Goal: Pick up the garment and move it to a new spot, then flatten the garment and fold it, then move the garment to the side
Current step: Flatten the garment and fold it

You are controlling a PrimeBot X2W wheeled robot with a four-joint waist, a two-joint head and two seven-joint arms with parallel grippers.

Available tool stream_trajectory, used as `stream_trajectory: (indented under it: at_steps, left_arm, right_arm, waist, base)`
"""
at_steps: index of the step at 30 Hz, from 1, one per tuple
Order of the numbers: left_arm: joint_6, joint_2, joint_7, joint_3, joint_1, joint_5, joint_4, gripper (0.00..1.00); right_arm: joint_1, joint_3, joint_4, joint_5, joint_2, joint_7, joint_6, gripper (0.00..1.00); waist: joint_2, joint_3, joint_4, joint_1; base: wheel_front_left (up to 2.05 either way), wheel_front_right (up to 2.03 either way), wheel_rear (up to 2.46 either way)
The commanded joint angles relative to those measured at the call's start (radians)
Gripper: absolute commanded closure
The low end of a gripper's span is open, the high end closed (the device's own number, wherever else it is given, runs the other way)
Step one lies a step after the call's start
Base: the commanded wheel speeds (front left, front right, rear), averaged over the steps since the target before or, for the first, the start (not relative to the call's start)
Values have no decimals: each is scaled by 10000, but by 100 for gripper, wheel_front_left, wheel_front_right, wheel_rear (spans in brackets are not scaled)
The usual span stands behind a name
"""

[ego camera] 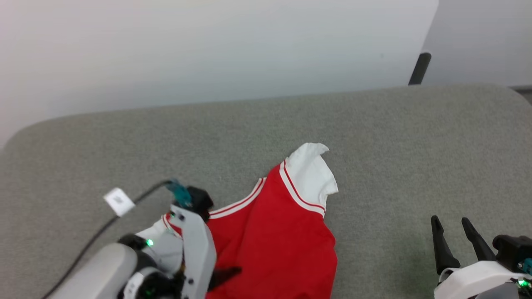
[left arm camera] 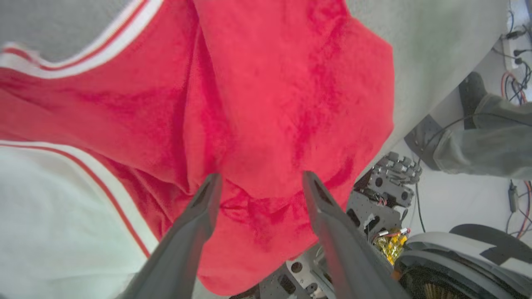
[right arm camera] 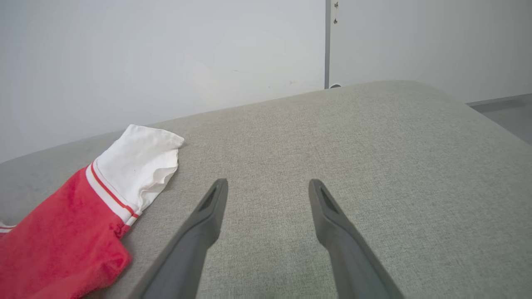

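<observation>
Head view: the garment (ego camera: pixel 274 232), a red T-shirt, lies crumpled on the grey fabric-covered tabletop (ego camera: pixel 374 137), in the near half and a little left of centre. One white sleeve (ego camera: pixel 309 170), edged with red-and-white striped trim, points away from the robot. A band of striped trim (ego camera: pixel 237 203) runs along the upper left edge of the red cloth.

The left arm's pale wrist housing covers the garment's left part, and one dark finger juts out over the red cloth. A dark cable (ego camera: pixel 95 236) carrying a white tag (ego camera: pixel 119 201) trails from this wrist across the tabletop. A pale wall (ego camera: pixel 208 50) rises behind the tabletop's far edge.

Left wrist view: the left claw (left arm camera: pixel 259 178) is spread, its two fingers apart with nothing pinched between them. Wrinkled red cloth lies just beyond the tips. A second white sleeve (left arm camera: pixel 54 216) fills the lower left. The garment's loose edge shows against the robot's base hardware (left arm camera: pixel 386 195), past the tabletop's edge. A person's grey trouser leg (left arm camera: pixel 486 145) and dark shoe (left arm camera: pixel 471 89) stand on the floor beyond.

Right wrist view: the right claw (right arm camera: pixel 268 185) is spread and holds nothing. It sits above bare tabletop, well apart from the garment, whose sleeve lies off to its left
</observation>
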Motion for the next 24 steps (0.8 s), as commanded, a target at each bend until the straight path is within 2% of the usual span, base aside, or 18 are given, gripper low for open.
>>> stream_trajectory:
  at_steps: [1,12,16,24]
  left_arm:
    - [-30,-28,-148,135,-81,-61,-31,0]
    - [-545,-105,-3608,1826,276,299,214,0]
    - [-776,-70,-4902,2234,583,633,479,0]
    - [-928,-123,-7401,2803,1354,1456,768,0]
  right_arm:
    - [142,-37,-47,-46,13,18,-10,0]
    - [390,-239,-499,-186,16,359,-10,0]
    - [531,-315,-623,-170,15,450,-10,0]
    - [698,-307,-763,-80,13,533,-10,0]
  waist:
    - [-1,-278,187,0]
    - [-1,-806,945,0]
    - [-1,-926,1280,0]
    - [-1,-1127,1856,0]
  base:
    - [0,0,0]
    - [0,0,0]
    - [0,0,0]
    - [0,0,0]
